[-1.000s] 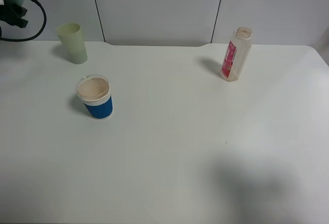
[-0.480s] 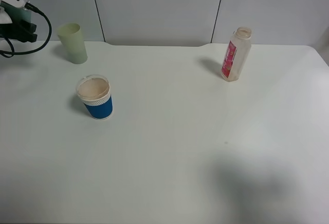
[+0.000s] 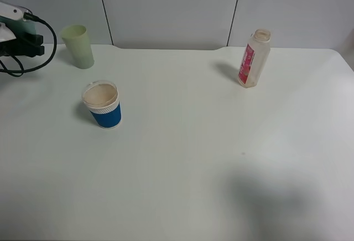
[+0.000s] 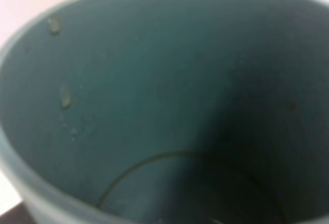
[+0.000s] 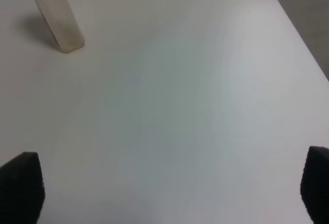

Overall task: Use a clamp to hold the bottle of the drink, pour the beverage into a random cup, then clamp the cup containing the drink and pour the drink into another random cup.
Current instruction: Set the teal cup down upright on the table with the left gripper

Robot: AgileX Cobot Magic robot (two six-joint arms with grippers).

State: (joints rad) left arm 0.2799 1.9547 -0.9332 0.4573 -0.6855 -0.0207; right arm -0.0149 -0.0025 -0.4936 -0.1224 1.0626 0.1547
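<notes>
Teal cup (image 4: 154,106) lower than before

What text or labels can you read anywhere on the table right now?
None can be read.
Bottle: pink-red label carries pale marks, too small and blurred to read.
Blue paper cup: no print visible.
Pale green tumbler: plain.
Teal cup: plain inside, only droplets.

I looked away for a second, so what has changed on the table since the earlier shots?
Only the left arm at the table's far left edge moved: it came down and slightly inward, toward the pale green cup. The teal cup fills its wrist view. The blue paper cup and bottle stayed put.
</notes>
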